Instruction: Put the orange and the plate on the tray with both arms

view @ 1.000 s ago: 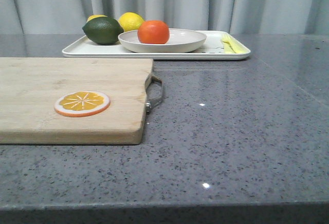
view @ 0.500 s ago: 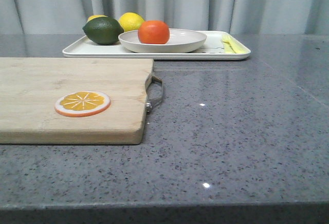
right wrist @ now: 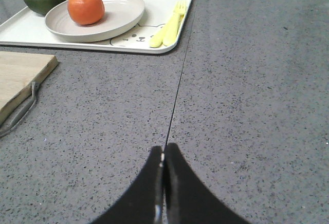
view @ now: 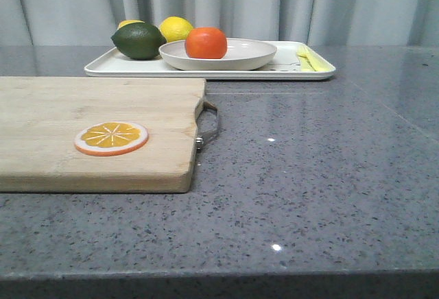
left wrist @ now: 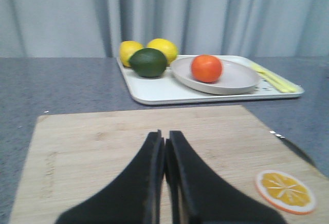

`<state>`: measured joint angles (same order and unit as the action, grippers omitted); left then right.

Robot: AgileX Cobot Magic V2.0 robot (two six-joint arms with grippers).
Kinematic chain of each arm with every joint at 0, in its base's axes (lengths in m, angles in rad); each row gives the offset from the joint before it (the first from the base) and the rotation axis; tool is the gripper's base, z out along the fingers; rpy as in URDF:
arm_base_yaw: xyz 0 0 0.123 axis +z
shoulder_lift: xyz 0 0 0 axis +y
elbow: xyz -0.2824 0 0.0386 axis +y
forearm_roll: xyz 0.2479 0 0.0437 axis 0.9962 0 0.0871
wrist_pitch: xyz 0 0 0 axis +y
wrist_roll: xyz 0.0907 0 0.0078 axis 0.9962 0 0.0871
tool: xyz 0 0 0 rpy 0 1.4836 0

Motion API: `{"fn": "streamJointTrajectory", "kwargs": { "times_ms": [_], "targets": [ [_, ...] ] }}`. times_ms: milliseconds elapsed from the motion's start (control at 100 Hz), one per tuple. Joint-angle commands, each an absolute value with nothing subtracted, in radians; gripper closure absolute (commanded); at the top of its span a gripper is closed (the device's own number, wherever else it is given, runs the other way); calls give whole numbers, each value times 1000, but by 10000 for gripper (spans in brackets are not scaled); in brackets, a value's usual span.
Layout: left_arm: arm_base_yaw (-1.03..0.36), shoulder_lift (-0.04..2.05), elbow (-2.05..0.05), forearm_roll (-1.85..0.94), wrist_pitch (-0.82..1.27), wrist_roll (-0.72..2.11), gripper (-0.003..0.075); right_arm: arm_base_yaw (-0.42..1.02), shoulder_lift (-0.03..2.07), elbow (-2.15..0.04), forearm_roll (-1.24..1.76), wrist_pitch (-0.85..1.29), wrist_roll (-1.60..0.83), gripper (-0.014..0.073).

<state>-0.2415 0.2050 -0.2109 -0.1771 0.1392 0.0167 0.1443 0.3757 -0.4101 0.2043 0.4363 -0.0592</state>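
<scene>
The orange [view: 206,42] sits on the beige plate [view: 247,57], and the plate rests on the white tray [view: 123,67] at the back of the table. They also show in the left wrist view: orange [left wrist: 206,68], plate [left wrist: 236,77], tray [left wrist: 159,90]; and in the right wrist view: orange [right wrist: 86,7], plate [right wrist: 121,16], tray [right wrist: 20,31]. My left gripper [left wrist: 165,137] is shut and empty above the wooden cutting board [left wrist: 103,147]. My right gripper [right wrist: 163,149] is shut and empty over the bare grey table, well short of the tray. Neither arm shows in the front view.
On the tray also lie a dark green lime [view: 137,40], two yellow lemons [view: 176,28] and a yellow fork [view: 306,57]. The cutting board [view: 96,131] with a metal handle [view: 208,126] covers the left front and carries an orange slice disc [view: 111,138].
The front view has shifted a couple of pixels; otherwise nothing has visibly moved.
</scene>
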Motion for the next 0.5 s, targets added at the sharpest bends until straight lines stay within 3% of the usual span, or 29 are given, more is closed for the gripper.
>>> {"fn": "streamJointTrajectory", "kwargs": {
  "times_ms": [0, 240, 490],
  "targets": [
    [-165, 201, -215, -164, 36, 13, 739, 141, 379, -436, 205, 357, -70, 662],
    [-1, 130, -100, -126, -87, 13, 739, 141, 379, -436, 205, 357, -70, 662],
    [17, 41, 15, -124, -86, 13, 739, 141, 379, -436, 205, 357, -70, 662]
  ]
}}
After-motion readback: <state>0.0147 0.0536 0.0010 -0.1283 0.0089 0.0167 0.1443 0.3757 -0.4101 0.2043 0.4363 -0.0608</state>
